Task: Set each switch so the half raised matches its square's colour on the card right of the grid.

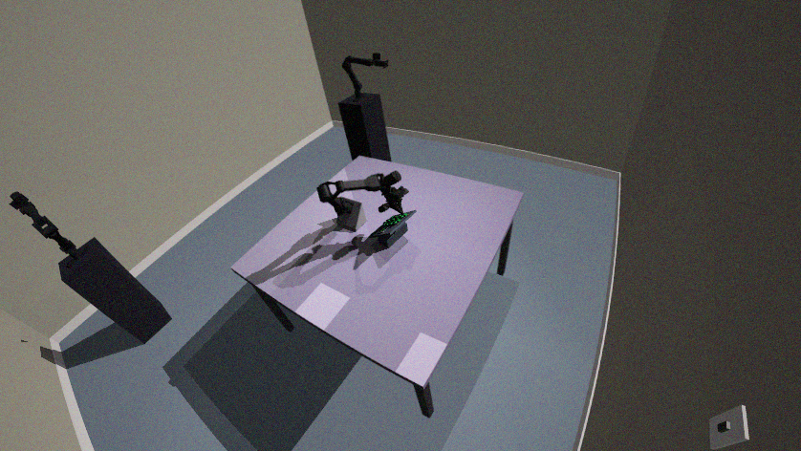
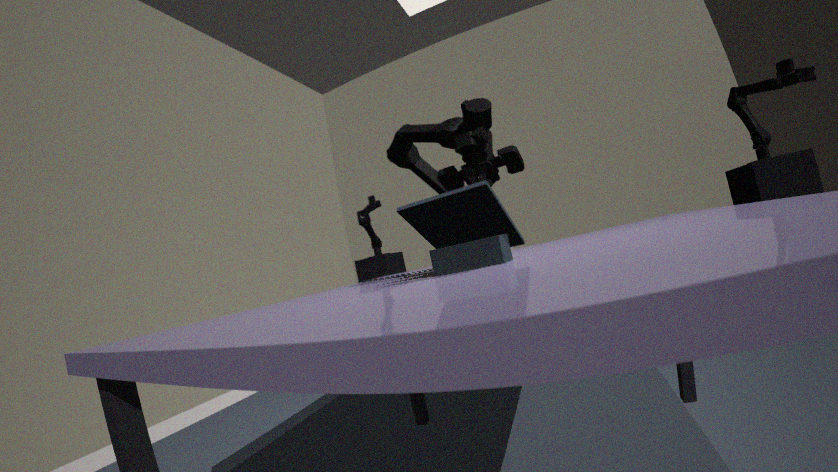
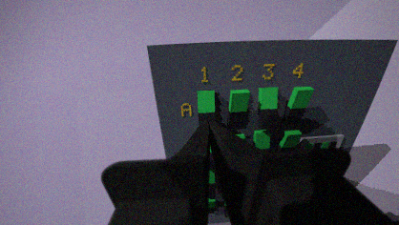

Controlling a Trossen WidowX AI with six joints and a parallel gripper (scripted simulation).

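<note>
The tilted dark switch panel (image 3: 167, 62) (image 2: 463, 216) fills much of the wrist view. My gripper (image 3: 207, 125) (image 1: 401, 212) is shut and empty, its tips at the nearer, dark end of switch A1 (image 3: 206, 101); contact cannot be told. Green halves of A2 (image 3: 239, 100), A3 (image 3: 268, 98) and A4 (image 3: 301, 97) show in the far row. Below them B3 (image 3: 262, 139) and B4 (image 3: 290, 138) show partly. The fingers hide most of the lower rows. The card (image 3: 322, 137) shows only its pale far edge and a little green; its pattern cannot be read.
The panel rests on a grey block (image 2: 469, 256) on the lilac table (image 1: 448, 268). My arm's base (image 1: 352, 215) stands on the panel's near side. Two other arms stand on dark pedestals (image 1: 112, 290) (image 1: 364, 125) beyond the table's edges.
</note>
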